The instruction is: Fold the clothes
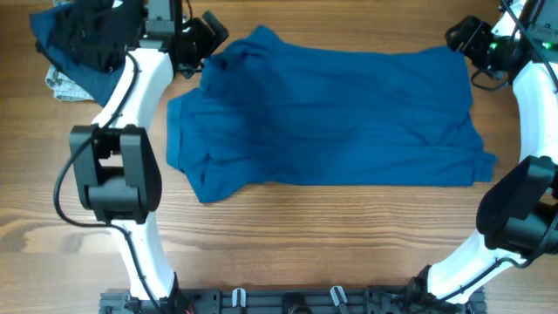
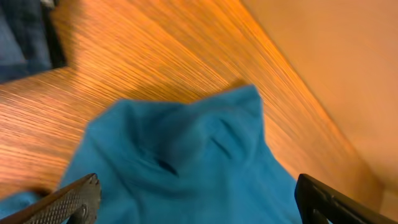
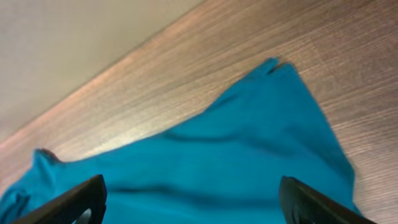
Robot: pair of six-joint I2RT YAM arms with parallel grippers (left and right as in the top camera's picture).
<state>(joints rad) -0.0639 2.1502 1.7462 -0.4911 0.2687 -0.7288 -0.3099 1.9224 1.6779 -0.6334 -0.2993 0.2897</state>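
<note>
A blue shirt (image 1: 331,113) lies folded over on the wooden table, spread across the middle. My left gripper (image 1: 205,44) is open above the shirt's far left corner; in the left wrist view the fingers (image 2: 199,199) stand wide apart over the blue cloth (image 2: 180,162). My right gripper (image 1: 466,39) is open above the far right corner; in the right wrist view the fingers (image 3: 193,199) straddle the blue cloth (image 3: 211,162). Neither gripper holds anything.
A pile of other clothes (image 1: 74,48), dark blue and grey, lies at the far left corner of the table (image 1: 288,235). The dark pile also shows in the left wrist view (image 2: 28,34). A rail (image 1: 288,301) runs along the table's front edge.
</note>
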